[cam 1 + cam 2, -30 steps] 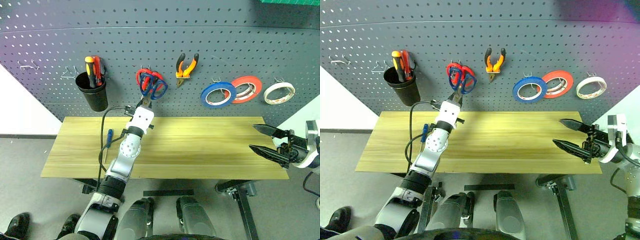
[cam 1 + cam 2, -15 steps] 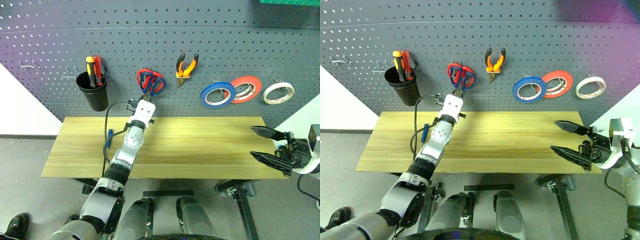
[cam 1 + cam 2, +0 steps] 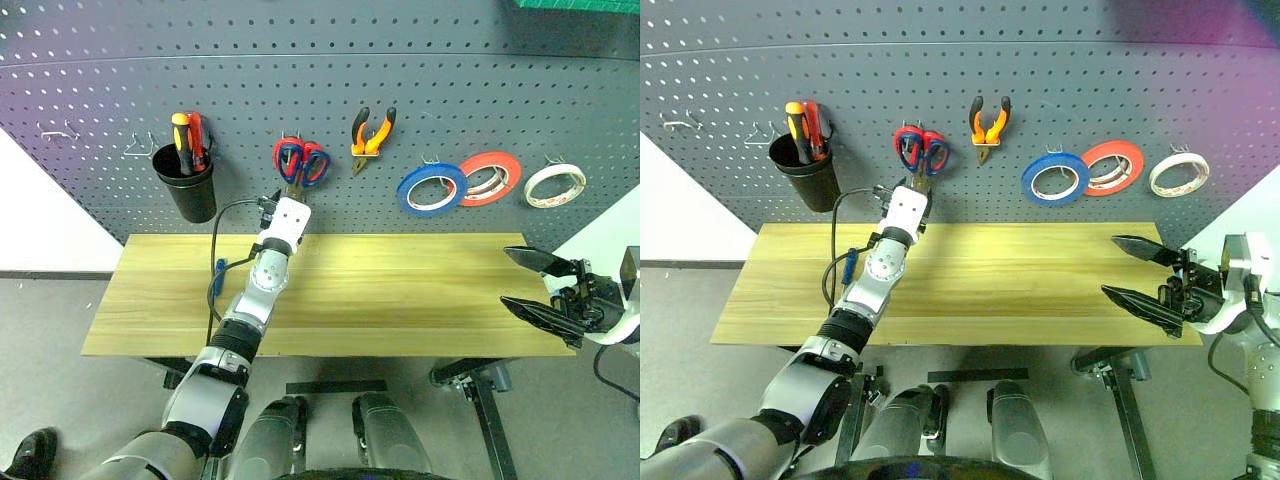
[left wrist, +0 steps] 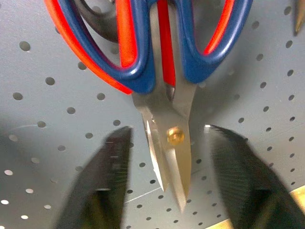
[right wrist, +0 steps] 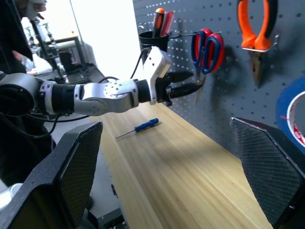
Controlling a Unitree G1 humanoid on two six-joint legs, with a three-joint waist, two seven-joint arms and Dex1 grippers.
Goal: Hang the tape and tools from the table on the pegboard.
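Observation:
On the pegboard hang scissors with red-and-blue handles, and a black handle loop shows behind them. Their steel blades point down between the fingers of my left gripper, which is open and not touching them. I cannot tell which pair the blades belong to. The orange-and-black pliers and the blue tape hang further right. The blue-handled screwdriver lies on the table beside my left arm. At the table's right end, my right gripper is open and holds nothing.
A black cup with red and yellow screwdrivers hangs at the left of the board, with bare hooks beyond it. A red-orange roll and a white roll hang right of the blue tape. The wooden table stands against the board.
My left gripper has opened and let go of the scissor blades. The scissors' blue handles, lower and tilted to the right before, are now up level with the red ones. My right gripper has hardly moved.

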